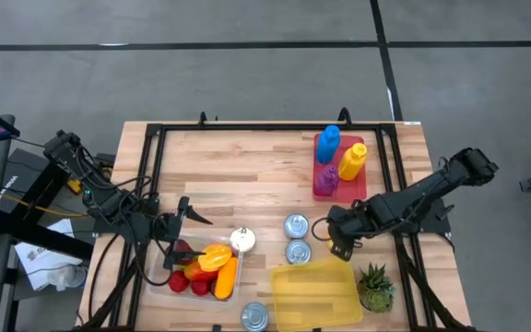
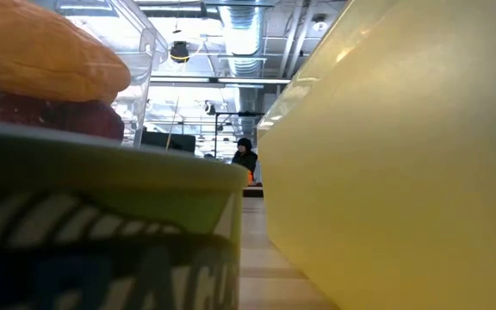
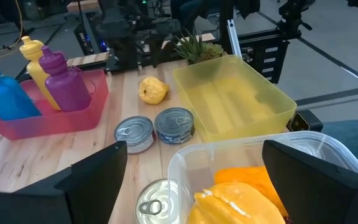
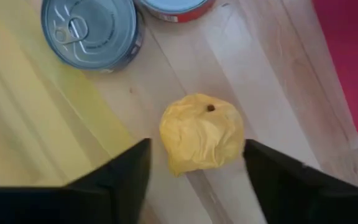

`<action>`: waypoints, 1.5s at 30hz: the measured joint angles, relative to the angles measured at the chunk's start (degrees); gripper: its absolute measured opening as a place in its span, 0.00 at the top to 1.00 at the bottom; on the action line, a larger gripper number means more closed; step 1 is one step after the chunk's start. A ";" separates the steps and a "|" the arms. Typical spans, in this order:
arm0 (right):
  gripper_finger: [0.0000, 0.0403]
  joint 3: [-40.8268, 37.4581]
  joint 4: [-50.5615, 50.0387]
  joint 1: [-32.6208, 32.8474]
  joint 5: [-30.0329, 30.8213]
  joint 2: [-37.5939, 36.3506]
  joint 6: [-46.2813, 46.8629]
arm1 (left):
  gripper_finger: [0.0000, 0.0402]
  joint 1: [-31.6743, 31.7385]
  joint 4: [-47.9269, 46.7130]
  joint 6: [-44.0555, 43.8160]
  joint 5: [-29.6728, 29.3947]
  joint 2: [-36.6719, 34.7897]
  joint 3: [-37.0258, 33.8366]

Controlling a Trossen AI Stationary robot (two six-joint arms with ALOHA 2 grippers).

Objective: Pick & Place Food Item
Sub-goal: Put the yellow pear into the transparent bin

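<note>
Right gripper hovering spread over yellow food item beside cans; left gripper waiting spread over clear bin.

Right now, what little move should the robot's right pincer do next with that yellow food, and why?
Probably close on it. The right pincer stands open with one finger on each side of the yellow food, which lies on the wooden table beside the yellow bin, not in it. Gripping it likely comes first, then a lift toward the bin.
</note>
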 joint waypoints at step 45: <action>0.36 -1.17 6.68 0.75 5.46 8.76 -2.42 | 0.09 0.00 -0.01 1.19 0.04 0.00 0.00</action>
